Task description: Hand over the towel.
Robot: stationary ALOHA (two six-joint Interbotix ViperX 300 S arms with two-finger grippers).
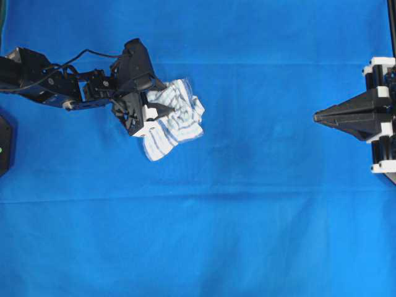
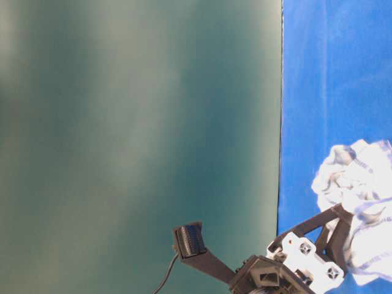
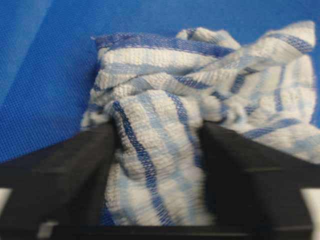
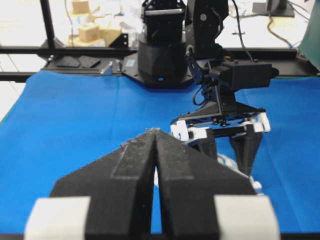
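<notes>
The towel (image 1: pixel 184 117), white with blue stripes, lies crumpled on the blue table covering (image 1: pixel 247 216) at the left of the overhead view. My left gripper (image 1: pixel 166 111) is over its left side. In the left wrist view a bunched fold of the towel (image 3: pixel 200 75) fills the gap between the two black fingers (image 3: pixel 75 170), which press on it from both sides. The table-level view shows the towel (image 2: pixel 358 177) and the left gripper (image 2: pixel 340 229) at the lower right. My right gripper (image 1: pixel 317 116) is shut and empty at the far right, pointing at the towel; its tips (image 4: pixel 155 131) touch.
The left arm's base (image 4: pixel 162 55) and a black frame stand at the table's far end in the right wrist view. A dark device (image 1: pixel 5 145) sits at the left edge. A wide stretch of bare blue covering lies between the two grippers.
</notes>
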